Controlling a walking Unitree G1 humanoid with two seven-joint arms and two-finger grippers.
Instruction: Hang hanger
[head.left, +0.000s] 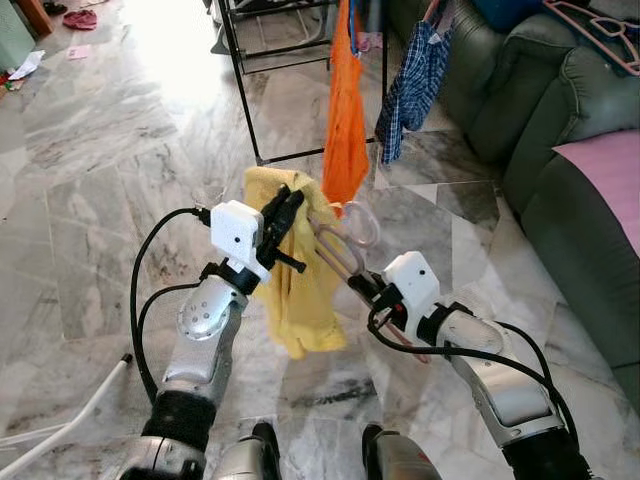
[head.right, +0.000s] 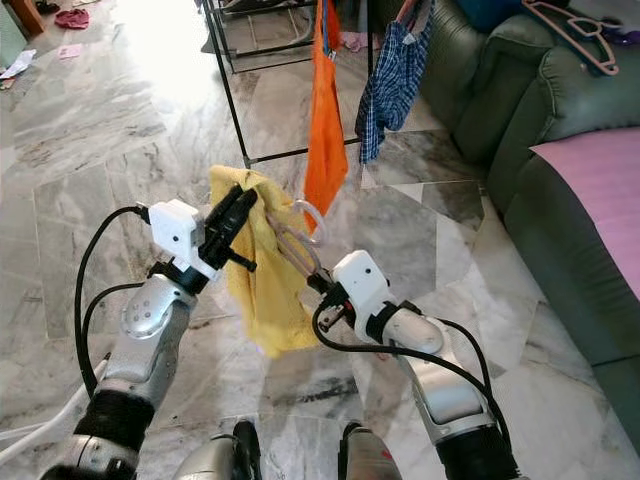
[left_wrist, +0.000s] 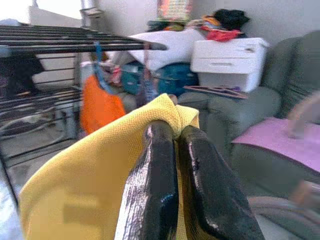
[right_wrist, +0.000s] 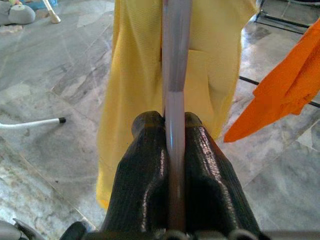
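Right gripper (head.left: 362, 283), fingers clamped on the pale pink hanger (head.left: 340, 245), holds it raised before the robot; in the right wrist view the hanger's bar (right_wrist: 174, 100) runs straight between the two black fingers (right_wrist: 145, 175). Left gripper (head.left: 283, 222), fingers pressed together on the top edge of the yellow cloth (head.left: 300, 290), holds that cloth up so that it hangs down between the two arms. Floor: grey-white veined marble tiles (head.left: 100, 180), brightly lit at the far end. Black metal drying rack (head.left: 240, 90) ahead, carrying an orange garment (head.left: 346, 120) and a blue checked garment (head.left: 412, 85). Dark green sofa (head.left: 560, 120) on the robot's right, with a pink cover (head.left: 605, 175) on its seat and a second pink hanger (head.left: 600, 35) on its back. White box (left_wrist: 227, 55) behind the sofa in the left wrist view; no writing is legible.
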